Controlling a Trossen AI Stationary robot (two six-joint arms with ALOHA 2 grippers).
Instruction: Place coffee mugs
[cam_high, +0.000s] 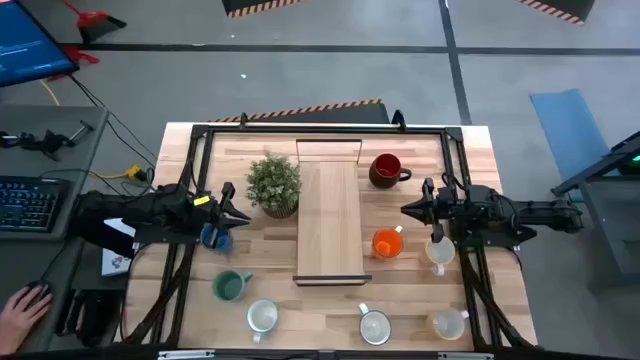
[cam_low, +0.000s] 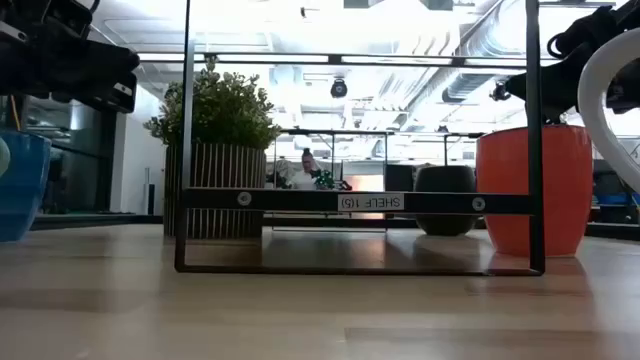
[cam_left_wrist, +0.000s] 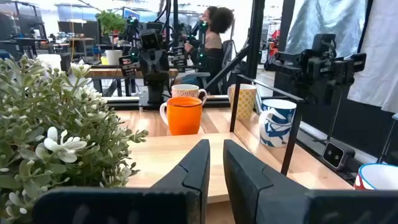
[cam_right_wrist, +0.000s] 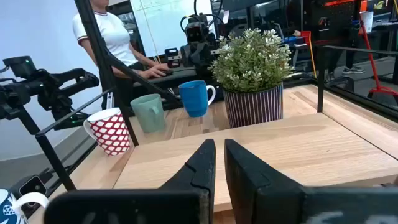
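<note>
Fingers nearly shut, nothing held, on both: left gripper (cam_high: 243, 216) & right gripper (cam_high: 406, 209), either side of shelf (cam_high: 328, 215). Blue mug (cam_high: 213, 238) sits just beside/below left tips; orange mug (cam_high: 387, 243) near right tips. Judged: either could start.

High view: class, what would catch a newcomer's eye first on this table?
Probably the potted plant beside the long wooden shelf board at the table's middle. Next, the bright orange mug and dark red mug on the board's right. The left gripper and right gripper face it from either side, shut.
</note>
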